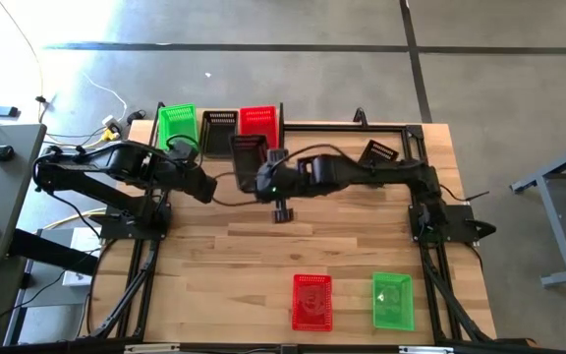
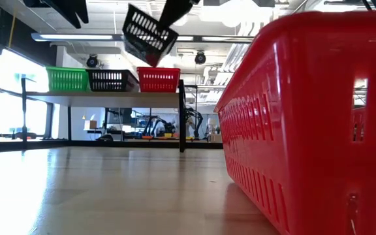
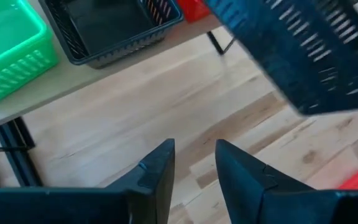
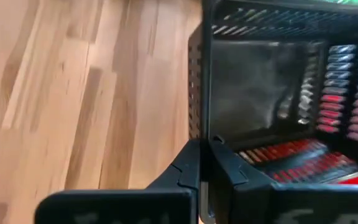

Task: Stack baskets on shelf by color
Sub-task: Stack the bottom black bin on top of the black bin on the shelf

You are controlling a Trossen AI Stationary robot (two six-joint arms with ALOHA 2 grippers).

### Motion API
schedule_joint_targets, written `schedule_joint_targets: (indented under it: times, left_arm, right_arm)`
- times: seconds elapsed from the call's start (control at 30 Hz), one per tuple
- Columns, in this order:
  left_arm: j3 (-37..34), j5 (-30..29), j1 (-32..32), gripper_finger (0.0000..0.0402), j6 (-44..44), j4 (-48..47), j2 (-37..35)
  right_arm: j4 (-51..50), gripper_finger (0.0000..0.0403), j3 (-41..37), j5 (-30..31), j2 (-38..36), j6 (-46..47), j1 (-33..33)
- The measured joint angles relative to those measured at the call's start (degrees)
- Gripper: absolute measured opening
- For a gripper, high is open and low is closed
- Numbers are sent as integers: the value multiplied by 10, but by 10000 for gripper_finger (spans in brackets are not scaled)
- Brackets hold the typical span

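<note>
Black rectangular plastic mesh basket (image 2: 149,34) hangs tilted in the air above the table, near the shelf, its rim pinched between the clenched fingers of the right gripper (image 4: 205,163). Left gripper (image 3: 194,171) just beside it, fingers parted, grasping nothing. Raised light-wood shelf on black posts (image 2: 109,98) carries a green basket (image 2: 67,79), a black basket (image 2: 111,80) and a red basket (image 2: 158,79) side by side. Wooden plank tabletop (image 1: 224,285): one red basket (image 1: 311,301) and one green basket (image 1: 392,300) near its front edge. Grey concrete floor around.
</note>
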Motion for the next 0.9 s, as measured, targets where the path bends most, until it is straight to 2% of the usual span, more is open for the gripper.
schedule_joint_targets:
  times: [0.33, 0.63, 0.9]
  left_arm:
    - [0, 8, 0, 102, -33, 23, 0]
    - [0, 42, 0, 102, -86, 59, 12]
    - [0, 57, 0, 102, -116, 76, 51]
  right_arm:
    - [-11, 0, 0, -4, 31, 4, 42]
    - [4, 0, 0, -17, 33, 4, 43]
    - [8, 0, 0, -34, 47, 4, 43]
